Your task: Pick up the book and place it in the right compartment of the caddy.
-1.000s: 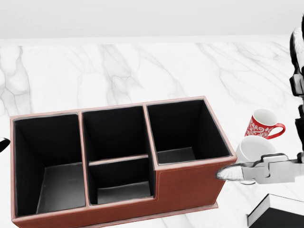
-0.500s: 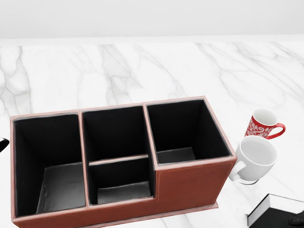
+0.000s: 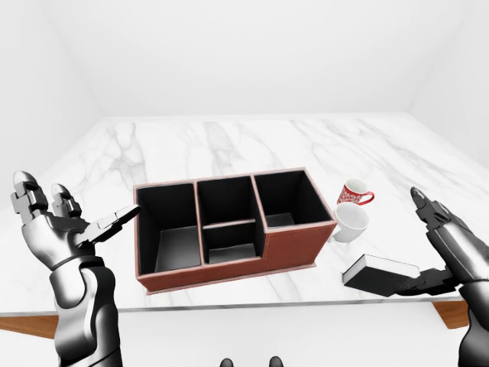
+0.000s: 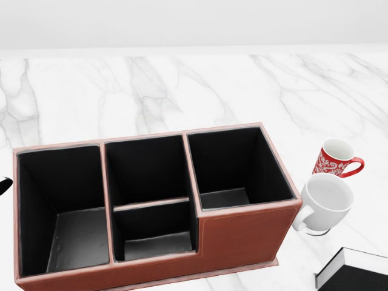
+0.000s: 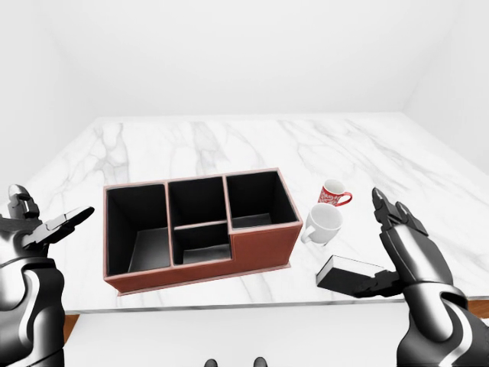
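Observation:
The black book (image 3: 380, 274) with white page edges lies flat on the marble table, to the right of the caddy; only its corner shows in the head view (image 4: 354, 274). The red-brown caddy (image 3: 284, 246) has black insides, and its right compartment (image 3: 291, 200) holds nothing. My right hand (image 3: 442, 248) is open at the book's right end, thumb low against that end, fingers raised above it. My left hand (image 3: 70, 219) is open and raised, left of the caddy and apart from it.
A red patterned mug (image 3: 354, 191) and a white mug (image 3: 351, 222) stand to the right of the caddy's right end, behind the book. The table's near edge (image 3: 229, 306) runs just below the caddy and the book.
In the head view my right hand, which reached across the white mug a second ago, has dropped out of the picture. The book, mugs and caddy have not moved.

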Motion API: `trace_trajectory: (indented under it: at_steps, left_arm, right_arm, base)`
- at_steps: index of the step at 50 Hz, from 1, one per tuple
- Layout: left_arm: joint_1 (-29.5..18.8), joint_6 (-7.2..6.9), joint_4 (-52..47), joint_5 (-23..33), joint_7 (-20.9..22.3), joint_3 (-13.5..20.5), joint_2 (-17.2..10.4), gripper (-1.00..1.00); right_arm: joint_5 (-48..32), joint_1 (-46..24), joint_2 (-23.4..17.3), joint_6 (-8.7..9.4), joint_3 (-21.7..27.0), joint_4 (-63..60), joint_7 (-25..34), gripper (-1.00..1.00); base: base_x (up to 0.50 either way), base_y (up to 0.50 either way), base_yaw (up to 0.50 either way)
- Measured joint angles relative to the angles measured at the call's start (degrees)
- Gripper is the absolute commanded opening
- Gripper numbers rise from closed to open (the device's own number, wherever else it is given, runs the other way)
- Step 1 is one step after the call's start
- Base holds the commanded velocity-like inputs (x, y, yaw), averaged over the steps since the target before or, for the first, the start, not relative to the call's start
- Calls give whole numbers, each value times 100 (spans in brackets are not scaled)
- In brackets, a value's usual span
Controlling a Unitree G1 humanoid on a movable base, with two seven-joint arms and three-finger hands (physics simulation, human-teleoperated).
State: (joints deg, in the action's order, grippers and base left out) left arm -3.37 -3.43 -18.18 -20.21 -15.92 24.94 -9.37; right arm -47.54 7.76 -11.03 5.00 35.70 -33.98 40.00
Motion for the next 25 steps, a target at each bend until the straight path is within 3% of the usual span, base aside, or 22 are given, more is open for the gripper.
trace_trajectory:
  at_steps: [25]
  left_arm:
    - [11, -44, -52, -5, -2, 5, 8, 100]
  right_arm:
    - [-320, -140, -249, 0, -472, 1273, -6, 100]
  base:
    - [0, 0, 0]
